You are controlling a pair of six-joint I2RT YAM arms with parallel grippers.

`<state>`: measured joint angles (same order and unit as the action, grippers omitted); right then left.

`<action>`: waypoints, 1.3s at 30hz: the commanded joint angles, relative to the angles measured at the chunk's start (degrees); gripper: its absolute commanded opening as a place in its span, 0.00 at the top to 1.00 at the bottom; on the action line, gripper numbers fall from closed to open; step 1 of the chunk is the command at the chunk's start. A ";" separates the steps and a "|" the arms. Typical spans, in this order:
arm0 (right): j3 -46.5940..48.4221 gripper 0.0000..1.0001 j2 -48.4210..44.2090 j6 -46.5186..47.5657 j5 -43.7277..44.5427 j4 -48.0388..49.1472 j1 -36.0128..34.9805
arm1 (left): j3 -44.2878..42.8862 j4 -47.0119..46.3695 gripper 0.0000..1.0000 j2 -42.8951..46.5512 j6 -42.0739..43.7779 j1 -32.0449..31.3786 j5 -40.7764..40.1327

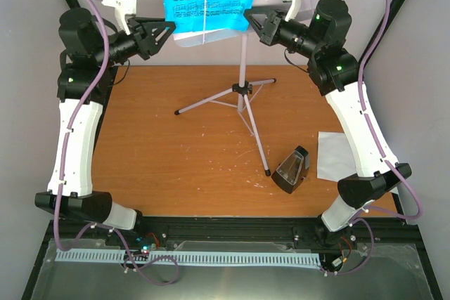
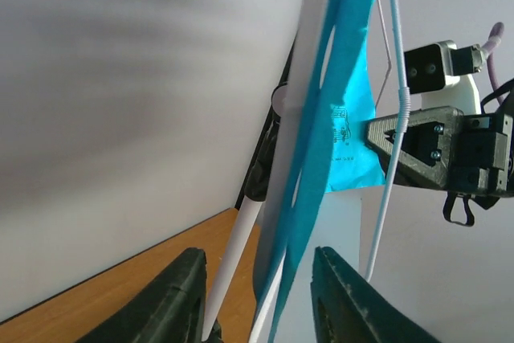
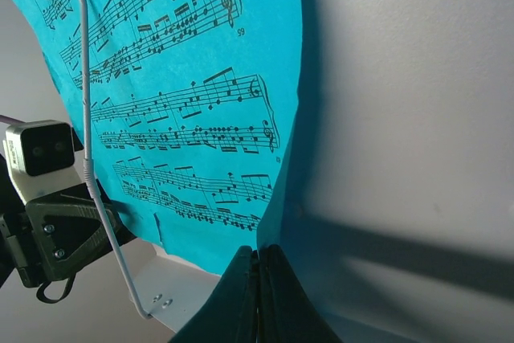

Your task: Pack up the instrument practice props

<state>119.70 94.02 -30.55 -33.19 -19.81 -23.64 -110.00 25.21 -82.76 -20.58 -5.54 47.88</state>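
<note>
Bright, even light falls from overhead, and the table (image 1: 176, 152) carries only faint, soft shadows. Close up, the blue sheet (image 3: 177, 102) prints crisp, a grey shadow band crosses the wall (image 3: 401, 78) beside it, and the left jaws sit blurred.

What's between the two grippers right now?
The blue music sheet, up on the music stand, spans the gap between the left gripper and the right gripper. The top view shows it best.
</note>
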 commanded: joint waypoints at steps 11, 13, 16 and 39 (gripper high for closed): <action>-1.59 0.97 -0.46 -0.25 -0.13 1.64 0.28 | -1.90 -0.47 1.00 1.19 -0.56 -0.17 1.34; -2.55 0.90 -1.36 0.45 1.64 1.52 0.30 | -1.83 -0.49 1.00 1.42 -0.58 -0.17 1.13; -5.07 0.72 -4.48 2.35 6.17 1.44 0.26 | -1.51 -0.41 1.00 2.18 -0.41 -0.17 0.42; 16.04 0.33 8.92 -3.80 -5.65 4.35 -8.37 | 0.02 -2.10 1.00 3.49 -1.55 -0.17 1.42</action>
<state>130.50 99.77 -31.27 -35.70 -15.70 -31.44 -109.82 24.64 -80.23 -21.08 -5.54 48.27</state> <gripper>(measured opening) 0.675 0.021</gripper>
